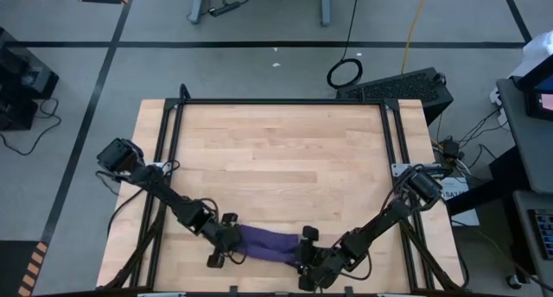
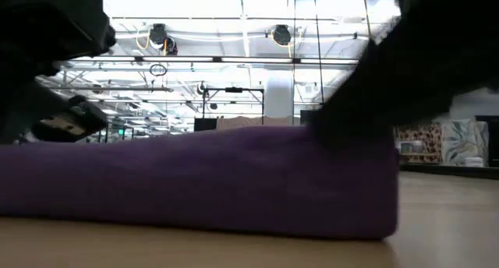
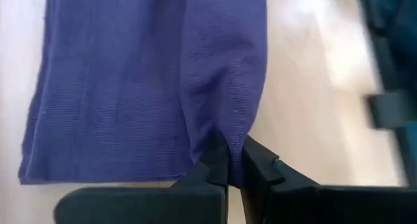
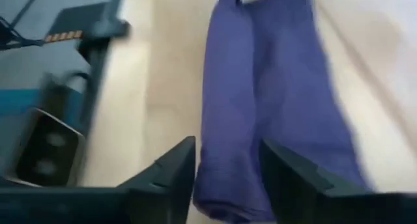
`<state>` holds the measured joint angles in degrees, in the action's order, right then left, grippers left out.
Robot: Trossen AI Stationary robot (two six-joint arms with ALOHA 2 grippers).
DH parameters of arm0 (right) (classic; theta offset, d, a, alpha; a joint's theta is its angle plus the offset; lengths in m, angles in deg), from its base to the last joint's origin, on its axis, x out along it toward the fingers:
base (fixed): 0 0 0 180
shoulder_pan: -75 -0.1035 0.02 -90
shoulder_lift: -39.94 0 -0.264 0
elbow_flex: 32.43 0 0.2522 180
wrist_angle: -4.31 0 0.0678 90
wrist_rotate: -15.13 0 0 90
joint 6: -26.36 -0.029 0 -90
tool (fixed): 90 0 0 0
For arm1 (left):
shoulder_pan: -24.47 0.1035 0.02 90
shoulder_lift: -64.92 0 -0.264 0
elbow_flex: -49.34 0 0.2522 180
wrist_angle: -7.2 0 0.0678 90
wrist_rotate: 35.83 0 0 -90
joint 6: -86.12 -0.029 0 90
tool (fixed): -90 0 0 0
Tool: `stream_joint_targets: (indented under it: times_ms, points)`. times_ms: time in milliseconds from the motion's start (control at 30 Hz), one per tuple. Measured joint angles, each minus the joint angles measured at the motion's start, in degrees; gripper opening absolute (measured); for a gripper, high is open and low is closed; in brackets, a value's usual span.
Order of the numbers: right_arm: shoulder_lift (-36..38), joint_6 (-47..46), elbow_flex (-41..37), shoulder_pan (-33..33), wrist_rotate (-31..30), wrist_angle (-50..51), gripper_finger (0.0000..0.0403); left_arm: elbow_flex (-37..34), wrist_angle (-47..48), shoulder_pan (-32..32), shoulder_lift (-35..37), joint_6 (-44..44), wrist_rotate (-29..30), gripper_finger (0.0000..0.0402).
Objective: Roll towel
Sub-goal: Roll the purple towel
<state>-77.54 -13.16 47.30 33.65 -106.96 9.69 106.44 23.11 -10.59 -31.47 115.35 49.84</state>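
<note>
The purple towel [image 1: 268, 243] lies bunched into a long narrow bundle on the wooden table, close to its near edge. In the low view the towel [image 2: 203, 178] is a thick band resting on the wood. My left gripper [image 1: 226, 245] is at the towel's left end, shut on it [image 3: 229, 152]. My right gripper [image 1: 307, 249] is at the towel's right end. It is open [image 4: 228, 160], with a finger on either side of that end [image 4: 228, 185]. Whether the right fingers touch the cloth I cannot tell. My left gripper pinches a raised fold [image 3: 225, 129] at the towel's left end between its two fingertips. It comes slanting down from the table's left, pointing along the towel. The fold holds more than one layer. The flatter part [image 3: 111, 94] beside it lies slack on the table.
Black frame rails [image 1: 168, 159] run along the table's left and right sides and far edge. The near edge [image 1: 276, 290] is just in front of the towel. Bare wood [image 1: 276, 159] stretches behind the towel toward the far edge.
</note>
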Motion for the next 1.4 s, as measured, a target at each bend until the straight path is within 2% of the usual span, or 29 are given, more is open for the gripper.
stream_joint_targets:
  times_ms: [133, 267, 533, 700, 867, 1033, 1200, 1400]
  points:
    - [0.94, 6.07, 0.12, -1.86, -1.24, -0.02, 0.0186, -0.05, 0.11, 1.97, 0.69, 4.02, -5.8, 0.0014]
    - [0.31, 9.92, 0.14, -4.22, -5.01, -1.94, 0.0188, -0.05, 0.28, 3.83, 0.69, 4.6, -7.34, 0.0013]
    - [-6.53, 23.56, 0.16, -6.5, -12.62, -19.28, 0.0194, -0.05, -0.37, 7.75, 0.71, 6.51, -16.66, 0.0012]
    - [-8.74, 24.4, 0.16, -6.22, -18.55, -20.63, 0.0201, -0.05, -0.08, 9.38, 0.71, 6.56, -18.52, 0.0012]
    - [-8.76, 23.04, 0.18, -5.66, -18.93, -20.11, 0.0201, -0.05, -0.04, 9.97, 0.71, 6.56, -18.54, 0.0011]
    - [-8.76, 15.75, 0.23, -4.31, -18.8, -14.98, 0.0201, -0.05, -0.06, 10.0, 0.71, 6.49, -17.23, 0.0018]
    - [-8.76, 9.3, 0.23, -3.29, -17.18, -10.06, 0.0201, -0.05, 0.08, 9.8, 0.71, 6.48, -10.56, 0.0061]
    - [-8.96, 3.8, 0.31, -3.29, -17.25, -5.8, 0.0201, -0.05, -0.17, 9.72, 0.81, 6.43, -6.14, 0.0141]
